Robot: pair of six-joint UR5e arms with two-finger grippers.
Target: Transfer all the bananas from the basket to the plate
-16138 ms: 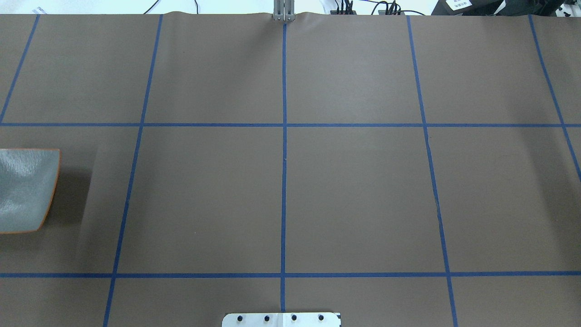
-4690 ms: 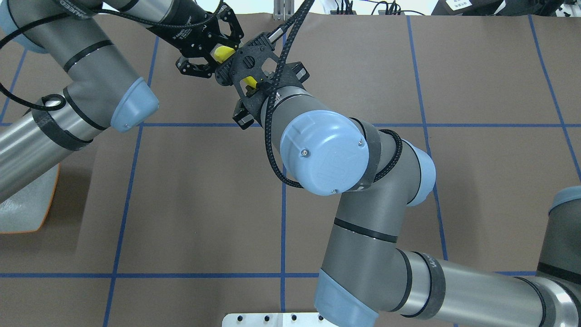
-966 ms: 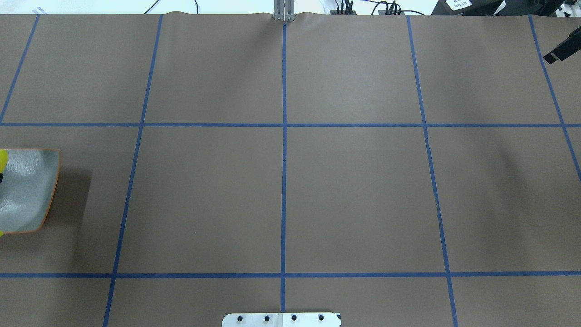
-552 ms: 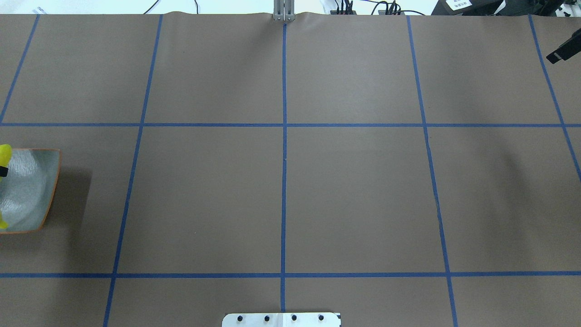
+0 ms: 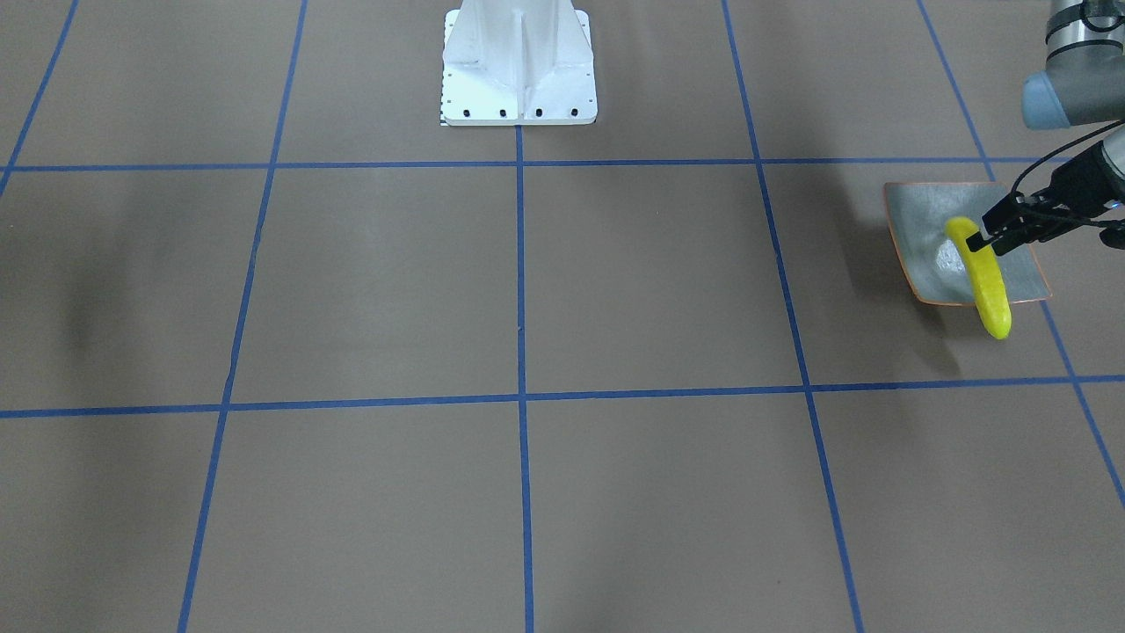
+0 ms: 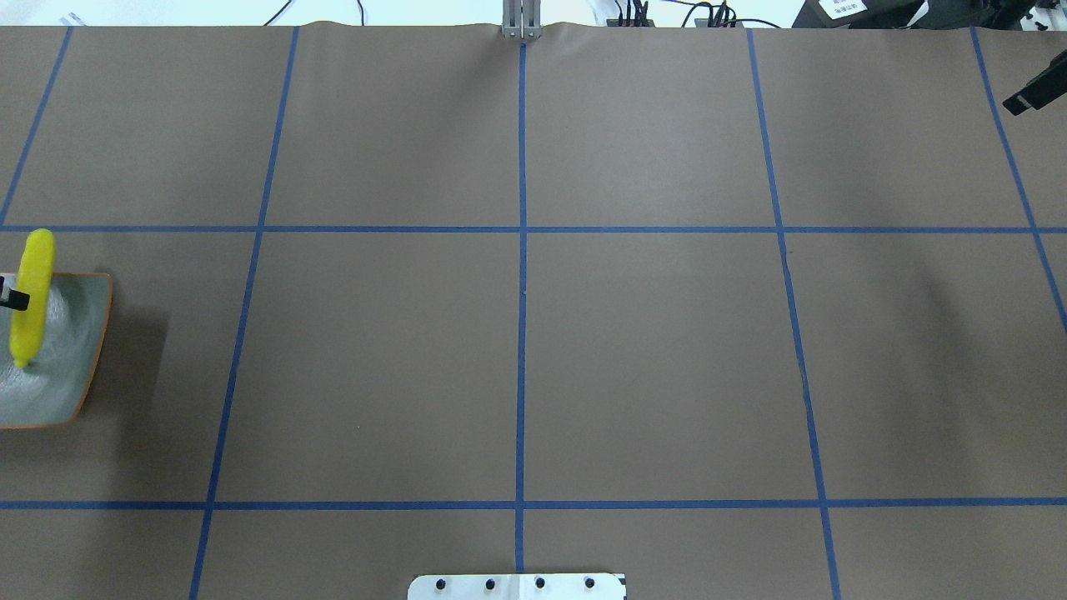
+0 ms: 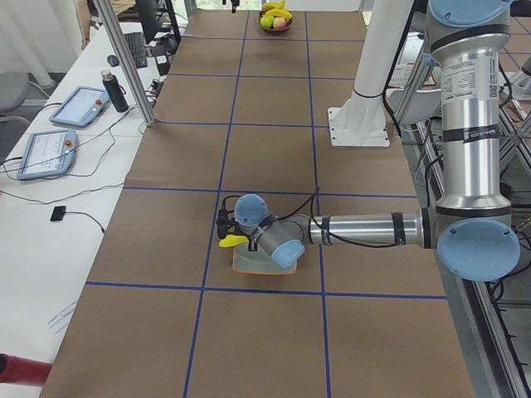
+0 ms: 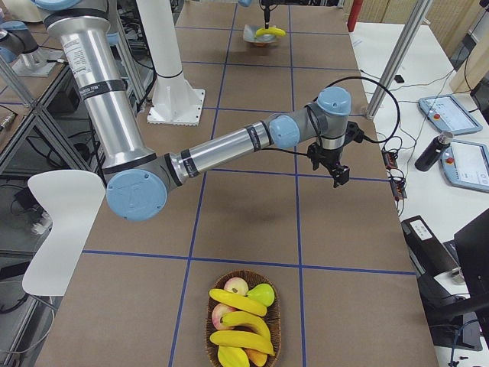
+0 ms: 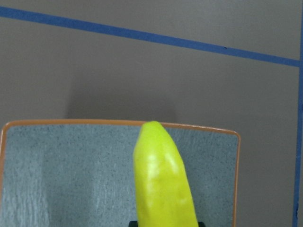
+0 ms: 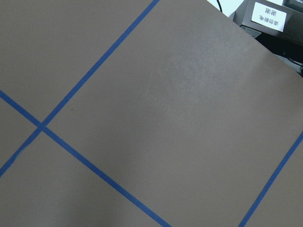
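Note:
My left gripper (image 5: pixel 984 237) is half open around a yellow banana (image 5: pixel 986 280) near one end and holds it above the grey-green plate (image 5: pixel 918 230) with the orange rim. In the overhead view the banana (image 6: pixel 33 287) hangs over the plate (image 6: pixel 79 367) at the far left edge. The left wrist view shows the banana (image 9: pixel 163 182) pointing over the plate (image 9: pixel 61 165). Other bananas (image 8: pixel 238 302) lie in the wicker basket (image 8: pixel 210 325) at the table's other end. My right gripper (image 8: pixel 336 174) hovers over bare table; it is open.
The basket also holds apples (image 8: pixel 235 287) and a green fruit (image 8: pixel 262 293). The robot's white base (image 5: pixel 518 66) stands at the table's middle. Blue tape lines grid the brown table. Tablets and a bottle (image 7: pixel 116 91) lie off the table's side.
The banana in my left gripper has moved from the overhead view's left edge farther in over the plate and toward the far side. The right gripper has moved across the table and higher.

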